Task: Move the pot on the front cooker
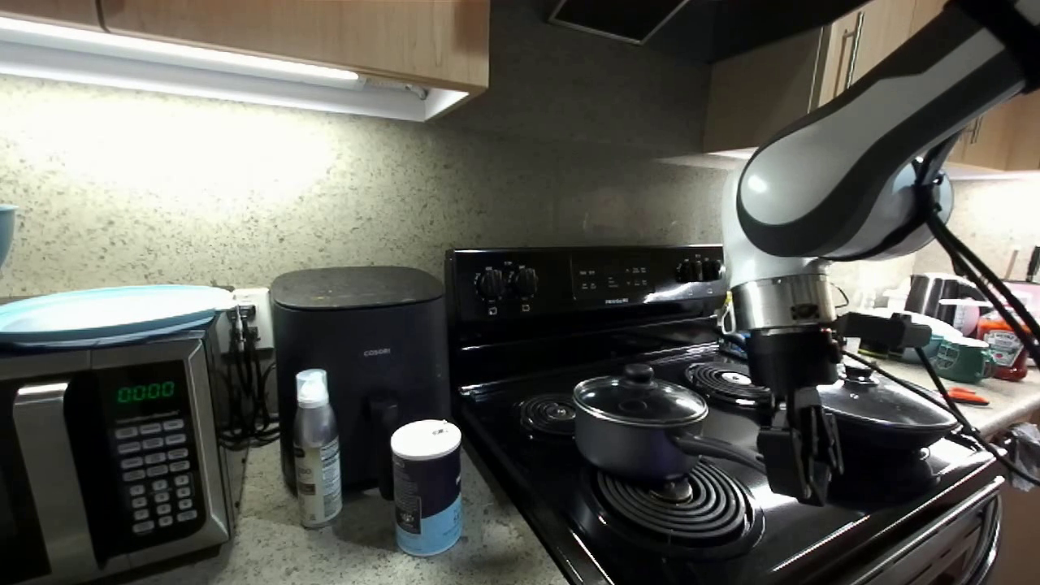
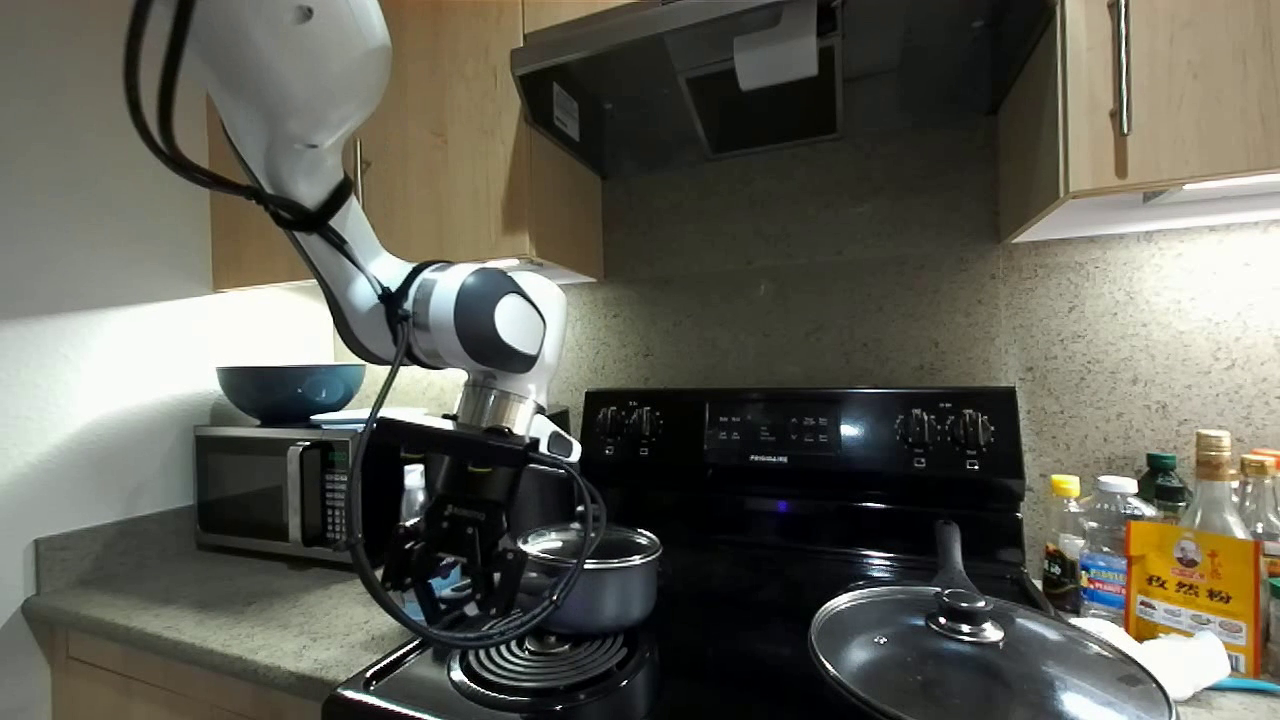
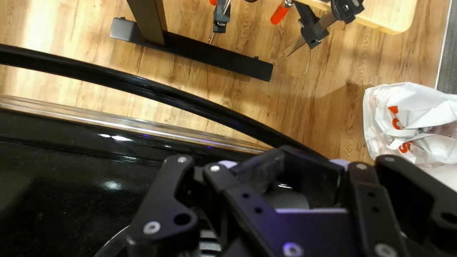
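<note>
The small dark saucepan [image 1: 621, 443], with a domed glass lid and black knob, is over the rear part of the black spiral front cooker [image 1: 691, 520]. Both also show in an exterior view, the pot [image 2: 615, 590] behind and right of the coil's middle [image 2: 560, 665]. I cannot tell whether its base touches the coil. Its handle [image 1: 723, 451] runs towards my gripper [image 1: 804, 479]. In the wrist view the fingertips [image 3: 285, 151] meet, and a grey rounded piece between the fingers looks like the handle's end. The fingers hide that end in the exterior views.
A wide lidded pan [image 2: 960, 660] stands on the stove's right side. A rear coil [image 1: 552, 414] lies behind the pot. An air fryer [image 1: 361, 374], a spray bottle [image 1: 317, 455] and a blue canister [image 1: 426, 487] stand left. A range hood [image 2: 780, 90] hangs above.
</note>
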Controlling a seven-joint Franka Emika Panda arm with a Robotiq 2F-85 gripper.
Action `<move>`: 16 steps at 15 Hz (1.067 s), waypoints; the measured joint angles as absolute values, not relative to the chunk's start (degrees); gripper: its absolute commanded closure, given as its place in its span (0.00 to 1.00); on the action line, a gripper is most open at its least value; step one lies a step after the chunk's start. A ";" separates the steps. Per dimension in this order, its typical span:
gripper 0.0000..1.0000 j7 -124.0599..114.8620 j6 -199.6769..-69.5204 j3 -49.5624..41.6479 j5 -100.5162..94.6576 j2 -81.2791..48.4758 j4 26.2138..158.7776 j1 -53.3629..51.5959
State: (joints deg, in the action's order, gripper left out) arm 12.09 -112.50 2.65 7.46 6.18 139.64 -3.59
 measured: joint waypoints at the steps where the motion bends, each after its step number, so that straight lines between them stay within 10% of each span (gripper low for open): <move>1: 1.00 12.81 -112.50 2.65 7.46 7.59 140.61 -3.73; 6: 1.00 12.92 -112.45 2.60 7.47 7.88 140.81 -3.81; 7: 0.75 12.92 -112.45 2.60 7.47 7.76 140.78 -3.81; 14: 0.37 12.92 -112.46 2.73 7.48 7.68 140.52 -4.14; 15: 0.54 12.92 -112.41 2.79 7.48 7.68 140.41 -4.22; 16: 0.48 12.92 -112.41 2.87 7.47 7.68 140.32 -4.32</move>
